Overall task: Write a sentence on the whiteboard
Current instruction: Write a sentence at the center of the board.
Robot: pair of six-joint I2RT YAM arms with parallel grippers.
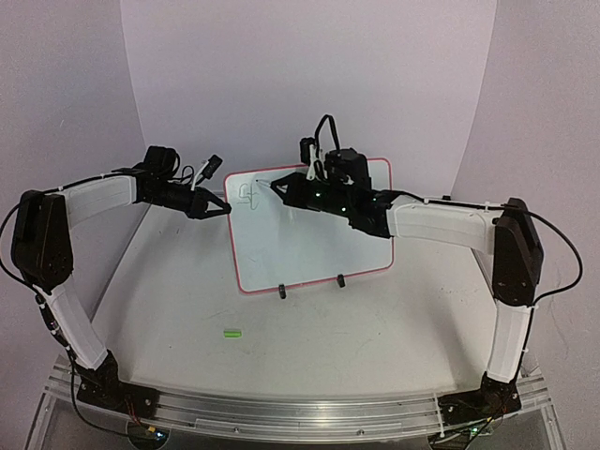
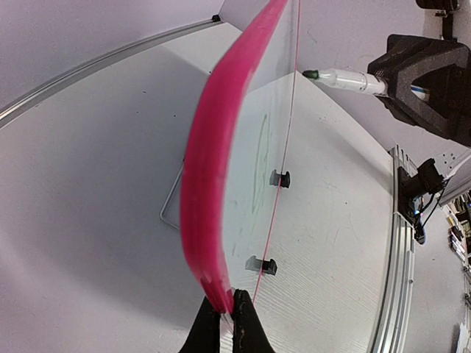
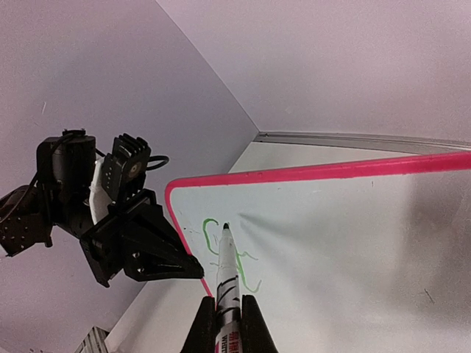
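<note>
Standing upright on its black clip feet [image 1: 281, 292] at the middle of the table [image 1: 394, 328], the whiteboard [image 1: 314, 239] is facing the arms' bases. The left gripper [image 1: 223, 210] is clenching the pink frame at the board's left edge. The right gripper [image 1: 281, 187] is grasping a green-tipped marker [image 3: 227, 268]. Its long axis is pointing into the board's upper-left corner, beside a green scribble [image 3: 210, 235]. Whether the tip is touching is unclear. Blank surface is lying rightward of the tip, so strokes are probably heading there.
</note>
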